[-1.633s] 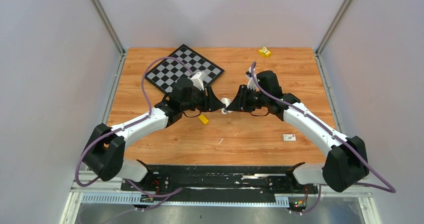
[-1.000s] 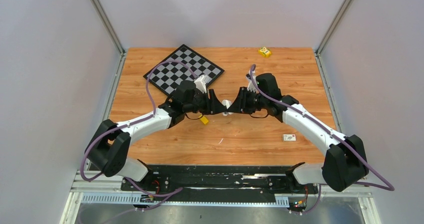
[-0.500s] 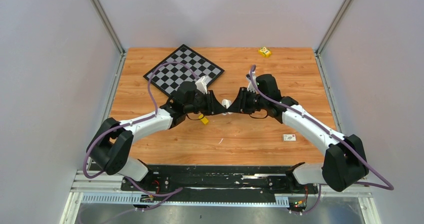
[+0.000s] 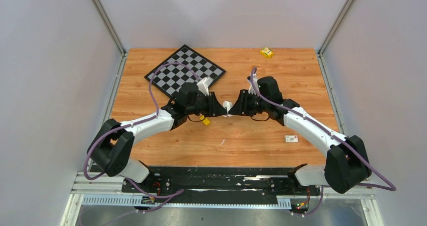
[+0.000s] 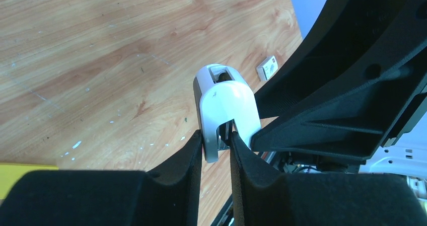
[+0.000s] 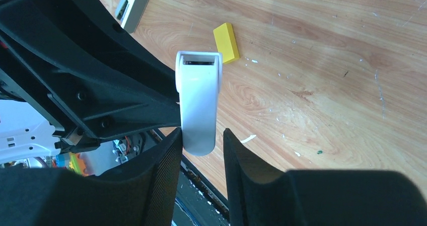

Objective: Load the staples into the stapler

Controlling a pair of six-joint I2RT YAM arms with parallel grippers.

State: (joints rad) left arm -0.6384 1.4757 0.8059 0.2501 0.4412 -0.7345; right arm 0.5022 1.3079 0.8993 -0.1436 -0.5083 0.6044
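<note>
The stapler (image 4: 227,106) is held up off the table (image 4: 252,135), over its middle and about halfway between the left and right edges, with its long axis laid across the line from one wrist to the other. The left gripper (image 5: 216,148) is clamped on one side, while the right gripper (image 6: 201,143) is set around the other side with its fingers slightly apart and a gap showing on one side. Both arms are reached inward, nose to nose and equally near, and no staples can be made out.
</note>
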